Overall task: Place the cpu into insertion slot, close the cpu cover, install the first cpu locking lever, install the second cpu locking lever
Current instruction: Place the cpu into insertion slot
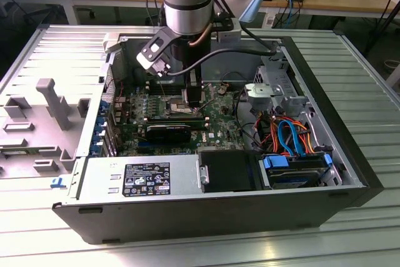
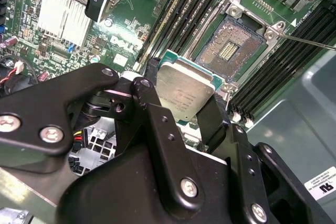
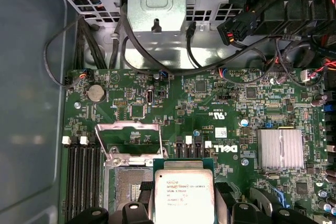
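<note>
Over the green board (image 3: 173, 103) of the opened computer case (image 1: 219, 217), the gripper (image 2: 182, 104) is clamped on the cpu (image 2: 185, 93), holding it clear of the board. Just beside it, the insertion slot (image 2: 230, 45) lies bare. The cpu cover (image 3: 128, 125) stands tilted up, and a thin lever (image 2: 310, 42) looks unlatched. By my reckoning, none of the four steps is done yet.

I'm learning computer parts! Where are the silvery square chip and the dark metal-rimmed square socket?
Silvery square chip (image 2: 185, 94): second wrist view, middle of its face.
Dark metal-rimmed square socket (image 2: 229, 51): second wrist view, its dark centre.
</note>
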Controlling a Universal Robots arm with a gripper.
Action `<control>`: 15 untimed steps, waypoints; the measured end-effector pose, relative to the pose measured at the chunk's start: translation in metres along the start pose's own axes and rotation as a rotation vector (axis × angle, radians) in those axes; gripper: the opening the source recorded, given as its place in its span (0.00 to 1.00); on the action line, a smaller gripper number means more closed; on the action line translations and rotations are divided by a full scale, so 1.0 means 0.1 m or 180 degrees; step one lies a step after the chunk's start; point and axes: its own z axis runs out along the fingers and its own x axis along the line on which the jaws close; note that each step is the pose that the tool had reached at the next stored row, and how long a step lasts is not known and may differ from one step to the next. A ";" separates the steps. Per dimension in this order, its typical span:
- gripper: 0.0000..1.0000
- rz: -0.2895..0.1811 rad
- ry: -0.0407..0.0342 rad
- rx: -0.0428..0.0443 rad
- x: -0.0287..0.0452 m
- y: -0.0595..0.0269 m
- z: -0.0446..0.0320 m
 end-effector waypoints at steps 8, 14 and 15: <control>0.55 0.0000 0.0001 0.0000 0.000 -0.002 0.018; 0.55 0.0000 0.0000 0.0000 0.000 -0.003 0.028; 0.55 0.0000 0.0000 0.0000 0.000 -0.004 0.030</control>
